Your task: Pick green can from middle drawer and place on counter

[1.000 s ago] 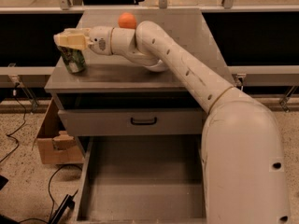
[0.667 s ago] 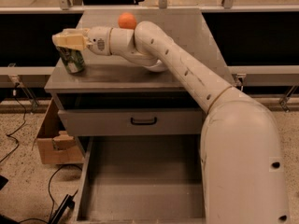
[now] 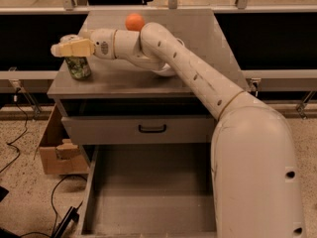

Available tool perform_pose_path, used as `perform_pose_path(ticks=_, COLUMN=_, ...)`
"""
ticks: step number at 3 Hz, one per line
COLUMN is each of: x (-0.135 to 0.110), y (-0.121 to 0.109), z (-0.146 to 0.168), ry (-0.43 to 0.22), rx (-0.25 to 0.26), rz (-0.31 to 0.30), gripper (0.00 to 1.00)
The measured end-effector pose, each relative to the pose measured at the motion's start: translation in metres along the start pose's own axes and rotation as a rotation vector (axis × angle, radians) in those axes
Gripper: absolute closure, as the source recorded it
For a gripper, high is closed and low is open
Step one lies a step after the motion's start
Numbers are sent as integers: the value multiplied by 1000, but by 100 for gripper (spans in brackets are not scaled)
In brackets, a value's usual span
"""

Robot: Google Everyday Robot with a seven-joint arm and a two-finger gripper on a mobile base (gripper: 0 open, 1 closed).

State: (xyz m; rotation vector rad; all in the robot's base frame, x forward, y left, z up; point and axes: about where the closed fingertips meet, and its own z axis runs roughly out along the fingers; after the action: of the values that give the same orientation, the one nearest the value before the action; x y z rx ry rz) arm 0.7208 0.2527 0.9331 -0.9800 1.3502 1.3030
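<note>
The green can (image 3: 78, 67) stands upright on the counter (image 3: 198, 33) near its front left corner. My gripper (image 3: 69, 48) is at the can's top, reaching in from the right, with the arm stretched across the counter. The can's silver top is mostly hidden behind the gripper. The middle drawer (image 3: 148, 192) is pulled out below the cabinet, and its bare grey floor shows.
An orange ball (image 3: 134, 22) sits at the back of the counter. A white bowl (image 3: 166, 72) is partly hidden under my arm. A closed drawer front with a black handle (image 3: 152, 128) is above the open drawer. A cardboard box (image 3: 57, 150) and cables lie on the floor at the left.
The gripper has shifted slightly left at the can's top. The can has stayed in place on the counter.
</note>
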Motion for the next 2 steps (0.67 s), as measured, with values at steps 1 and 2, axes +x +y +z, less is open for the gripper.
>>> perform_pose_path(ticks=1, x=0, y=0, z=0, ry=0, rx=0, rz=0, gripper=0)
perform_pose_path(ticks=2, x=-24, y=0, z=-13, ry=6, rx=-12, rz=7, gripper=0)
